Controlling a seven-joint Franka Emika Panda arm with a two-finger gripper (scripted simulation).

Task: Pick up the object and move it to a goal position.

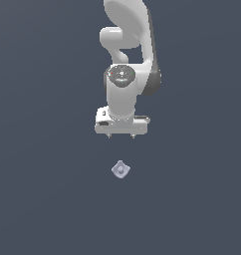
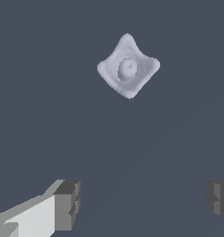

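The object [image 1: 121, 170] is a tiny pale lavender-grey piece, diamond-like in outline with a rounded centre. It lies flat on the dark grey surface. My gripper [image 1: 121, 135] hangs above the surface, farther back than the object, and is apart from it. Its jaws are wide open and hold nothing. In the wrist view the object [image 2: 128, 67] lies ahead of the gripper [image 2: 144, 201], outside the gap between the two fingertips [image 2: 67, 203].
The white arm [image 1: 127, 64] rises behind the gripper toward the top of the exterior view. A plain dark grey surface [image 1: 43, 199] spreads all around the object.
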